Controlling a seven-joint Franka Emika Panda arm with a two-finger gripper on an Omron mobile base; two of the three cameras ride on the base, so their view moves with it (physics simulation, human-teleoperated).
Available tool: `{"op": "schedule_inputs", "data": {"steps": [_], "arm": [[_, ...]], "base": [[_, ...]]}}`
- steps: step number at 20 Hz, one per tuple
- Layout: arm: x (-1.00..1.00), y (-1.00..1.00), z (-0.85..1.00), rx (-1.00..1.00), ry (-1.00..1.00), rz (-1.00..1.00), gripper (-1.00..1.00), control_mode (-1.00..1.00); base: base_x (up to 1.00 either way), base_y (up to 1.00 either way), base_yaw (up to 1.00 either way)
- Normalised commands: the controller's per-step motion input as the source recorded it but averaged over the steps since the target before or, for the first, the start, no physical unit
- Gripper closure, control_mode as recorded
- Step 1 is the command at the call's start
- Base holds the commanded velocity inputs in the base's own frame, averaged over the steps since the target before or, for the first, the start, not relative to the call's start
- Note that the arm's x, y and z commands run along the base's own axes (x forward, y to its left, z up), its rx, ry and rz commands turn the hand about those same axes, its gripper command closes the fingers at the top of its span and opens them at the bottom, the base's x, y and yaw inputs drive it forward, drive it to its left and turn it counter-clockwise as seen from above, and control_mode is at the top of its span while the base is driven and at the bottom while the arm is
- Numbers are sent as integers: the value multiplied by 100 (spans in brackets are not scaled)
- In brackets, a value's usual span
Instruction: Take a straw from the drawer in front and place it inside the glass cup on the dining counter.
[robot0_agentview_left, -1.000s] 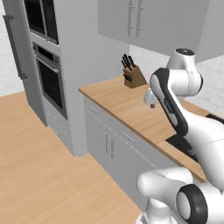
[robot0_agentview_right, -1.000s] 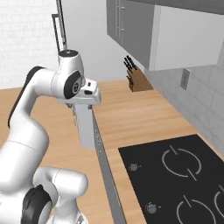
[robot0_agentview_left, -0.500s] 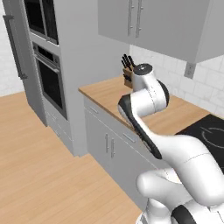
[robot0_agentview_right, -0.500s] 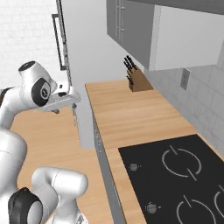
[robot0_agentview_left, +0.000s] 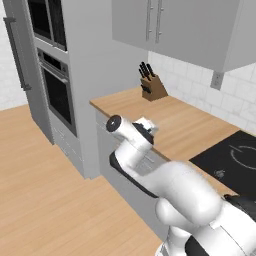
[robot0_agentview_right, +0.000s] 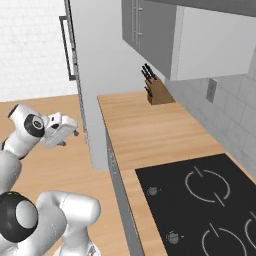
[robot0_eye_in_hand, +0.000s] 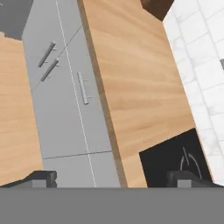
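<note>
CHANGE: white arm swung down-left off the wooden bench (robot0_agentview_left: 185, 125) | TOOL (robot0_eye_in_hand: 111, 177): released, empty | TARGET: closed grey drawer front with silver bar handle (robot0_eye_in_hand: 82, 88) | STEP: approach, drawer not opened.

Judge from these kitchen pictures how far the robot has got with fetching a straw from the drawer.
Done: nothing visible yet. The drawer front under the wooden counter is shut, its bar handle untouched.
In hand: the gripper is open and empty, out in front of the grey cabinet fronts, the hand view looking along them.
Left: pull the drawer open, pick up a straw, carry it to the glass cup and put it in.
</note>
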Motion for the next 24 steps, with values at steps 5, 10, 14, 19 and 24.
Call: {"op": "schedule_inputs", "data": {"steps": [5, 10, 14, 19, 24], "arm": [[63, 2, -73, -28, 1, -18, -100, -100], [45, 0, -76, -34, 0, -24, -100, -100], [30, 0, -62, -29, 0, -23, -100, -100], [44, -3, -40, -19, 0, -18, -100, -100], [56, -6, -33, -12, 0, -9, -100, -100]], "base": [[0, 0, 0], [0, 0, 0], [0, 0, 0], [0, 0, 0], [0, 0, 0]]}}
